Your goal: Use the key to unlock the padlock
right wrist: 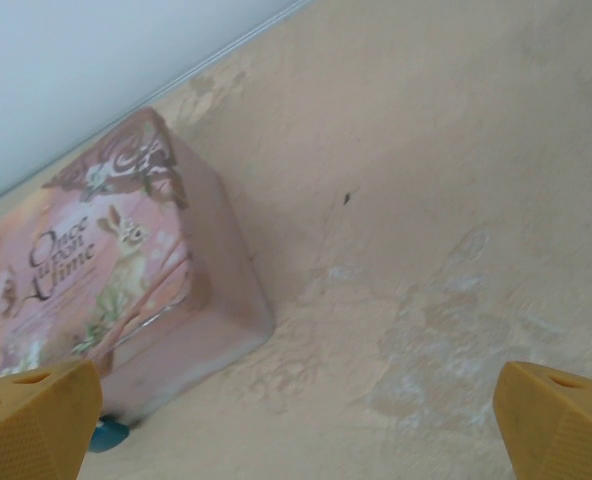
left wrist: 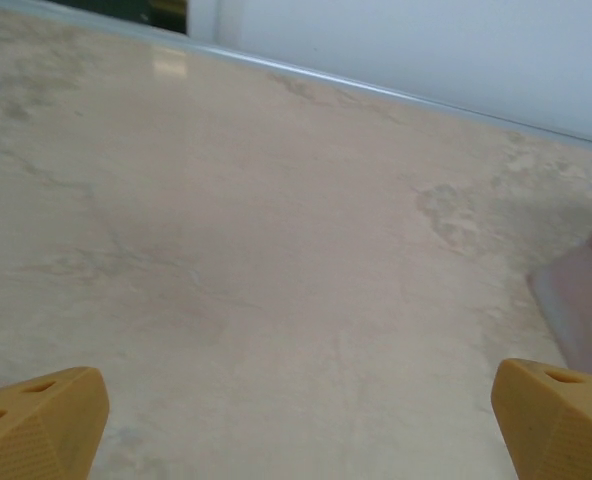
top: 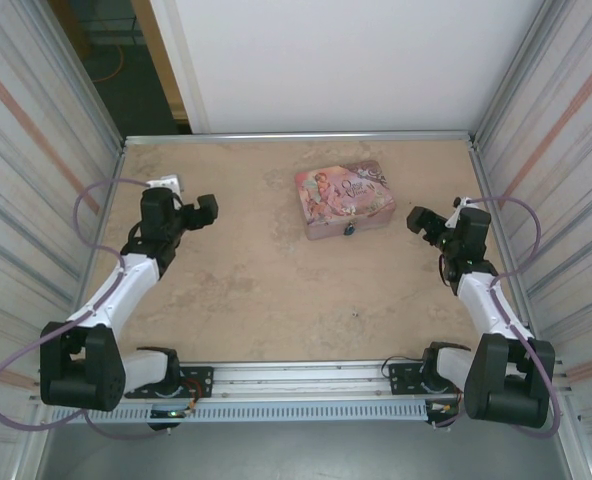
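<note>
The padlock (top: pixel 349 229) is a tiny blue-bodied lock hanging at the front wall of a pink illustrated tin (top: pixel 344 198) near the back middle of the table. In the right wrist view a bit of the padlock's blue body (right wrist: pixel 108 435) peeks out beside my left fingertip, under the tin (right wrist: pixel 126 270). My right gripper (top: pixel 423 222) (right wrist: pixel 296 420) stands open to the right of the tin, holding nothing. My left gripper (top: pixel 203 209) (left wrist: pixel 298 420) is open over bare table well left of the tin (left wrist: pixel 588 290). A tiny dark speck (top: pixel 353 316) (right wrist: pixel 347 197) lies on the table; whether it is the key I cannot tell.
The beige stone-patterned table (top: pixel 256 270) is walled by ribbed metal panels left and right and a white wall behind. A metal rail (top: pixel 306 380) with both arm bases runs along the near edge. Open table lies between the arms, in front of the tin.
</note>
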Controlling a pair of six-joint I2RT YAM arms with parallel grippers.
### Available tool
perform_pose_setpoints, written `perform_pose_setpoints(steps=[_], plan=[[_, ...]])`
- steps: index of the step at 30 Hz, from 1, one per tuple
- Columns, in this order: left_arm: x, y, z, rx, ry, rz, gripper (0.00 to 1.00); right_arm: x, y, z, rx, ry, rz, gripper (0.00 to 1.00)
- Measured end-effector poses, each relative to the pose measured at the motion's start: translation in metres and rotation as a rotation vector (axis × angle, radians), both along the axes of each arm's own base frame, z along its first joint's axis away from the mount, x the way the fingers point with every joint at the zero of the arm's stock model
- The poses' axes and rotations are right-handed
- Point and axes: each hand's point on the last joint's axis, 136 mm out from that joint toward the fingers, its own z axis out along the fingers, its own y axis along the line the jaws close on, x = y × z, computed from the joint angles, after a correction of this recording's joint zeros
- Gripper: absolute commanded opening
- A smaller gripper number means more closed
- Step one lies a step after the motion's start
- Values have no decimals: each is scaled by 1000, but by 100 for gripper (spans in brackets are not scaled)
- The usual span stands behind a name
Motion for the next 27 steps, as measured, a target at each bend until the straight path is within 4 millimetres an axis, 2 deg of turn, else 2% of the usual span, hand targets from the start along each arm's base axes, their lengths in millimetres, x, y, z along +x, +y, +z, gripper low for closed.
perform_pose_setpoints(steps=[6, 11, 19, 25, 27], plan=[[2, -47, -15, -127, 91, -120, 98, 6, 15, 6, 120, 5, 49, 99], [12, -98, -21, -198, 152, -248, 99, 21, 16, 9, 201, 11, 78, 99], [27, -189, -27, -286, 208, -433, 99, 53, 23, -1, 282, 53, 143, 99], [38, -237, -43, -325, 260, -512, 98, 81, 28, -11, 339, 75, 186, 99], [41, -247, -49, -338, 279, -524, 98, 88, 31, -17, 350, 86, 200, 99]])
